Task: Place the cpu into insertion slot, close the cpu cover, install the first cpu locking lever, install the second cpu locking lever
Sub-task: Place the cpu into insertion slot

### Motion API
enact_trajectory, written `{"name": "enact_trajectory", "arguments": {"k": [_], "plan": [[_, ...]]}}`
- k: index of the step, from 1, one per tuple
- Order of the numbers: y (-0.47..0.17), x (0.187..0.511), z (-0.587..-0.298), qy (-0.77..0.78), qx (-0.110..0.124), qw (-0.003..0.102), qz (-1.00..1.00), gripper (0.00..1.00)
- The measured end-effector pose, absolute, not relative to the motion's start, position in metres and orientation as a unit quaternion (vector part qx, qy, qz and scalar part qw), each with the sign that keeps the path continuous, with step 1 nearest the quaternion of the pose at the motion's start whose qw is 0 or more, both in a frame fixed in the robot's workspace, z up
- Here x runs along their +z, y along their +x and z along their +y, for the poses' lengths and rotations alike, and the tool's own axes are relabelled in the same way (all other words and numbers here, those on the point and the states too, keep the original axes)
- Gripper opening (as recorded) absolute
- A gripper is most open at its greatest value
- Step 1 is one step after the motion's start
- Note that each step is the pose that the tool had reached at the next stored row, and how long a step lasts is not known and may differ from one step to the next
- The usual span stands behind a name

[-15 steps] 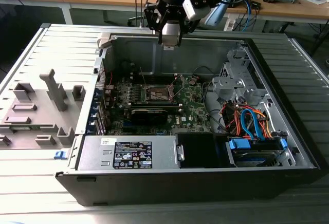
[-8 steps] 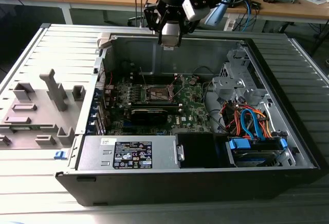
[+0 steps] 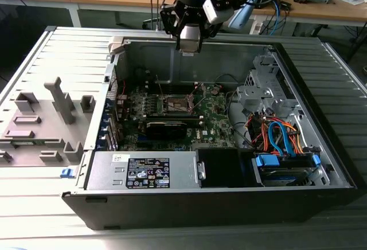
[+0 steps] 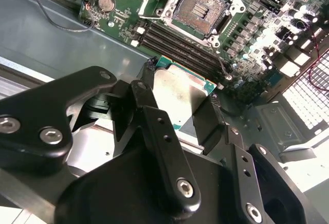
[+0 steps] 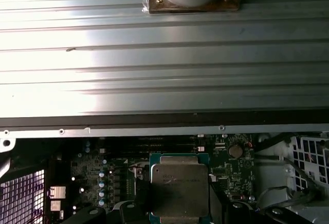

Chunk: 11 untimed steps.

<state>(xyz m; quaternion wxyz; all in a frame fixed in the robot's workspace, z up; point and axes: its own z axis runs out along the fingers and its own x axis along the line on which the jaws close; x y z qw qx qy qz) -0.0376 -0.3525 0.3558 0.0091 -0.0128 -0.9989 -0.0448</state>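
While the gripper (image 3: 189, 47) hangs above the far wall of the case (image 3: 155, 61), you see its fingers (image 4: 149, 69) clamped on opposite edges of the cpu (image 4: 181, 94). The cpu is a flat square chip with a silver lid and a green rim. Its lid carries print you cannot read. The slot (image 4: 198, 8) lies open, well apart from the cpu. A black-and-white label (image 3: 148, 175) sits on the near power supply (image 3: 112, 172).

Dull metal cpu (image 5: 180, 190), matt black claw (image 4: 181, 84)
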Motion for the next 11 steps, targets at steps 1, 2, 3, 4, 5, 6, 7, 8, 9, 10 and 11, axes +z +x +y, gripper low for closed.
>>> {"name": "enact_trajectory", "arguments": {"k": [1, 2, 3, 4, 5, 6, 7, 8, 9, 10, 11], "plan": [[-0.0377, 0.3557, -0.3526, -0.013, -0.045, 0.009, -0.999, 0.54], [-0.0378, 0.3557, -0.3527, -0.013, -0.045, 0.009, -0.999, 0.54], [-0.0378, 0.3556, -0.3528, -0.013, -0.045, 0.009, -0.999, 0.54], [-0.0379, 0.3556, -0.3529, -0.013, -0.045, 0.009, -0.999, 0.54], [-0.038, 0.3555, -0.353, -0.013, -0.045, 0.009, -0.999, 0.54], [-0.0382, 0.3555, -0.3532, -0.013, -0.045, 0.009, -0.999, 0.54], [-0.0383, 0.3555, -0.3533, -0.013, -0.045, 0.009, -0.999, 0.54], [-0.0384, 0.3554, -0.3534, -0.013, -0.045, 0.009, -0.999, 0.54], [-0.0386, 0.3554, -0.3536, -0.013, -0.045, 0.009, -0.999, 0.54], [-0.0386, 0.3553, -0.3537, -0.013, -0.045, 0.009, -0.999, 0.54], [-0.0387, 0.3553, -0.3538, -0.013, -0.045, 0.009, -0.999, 0.54]]}}
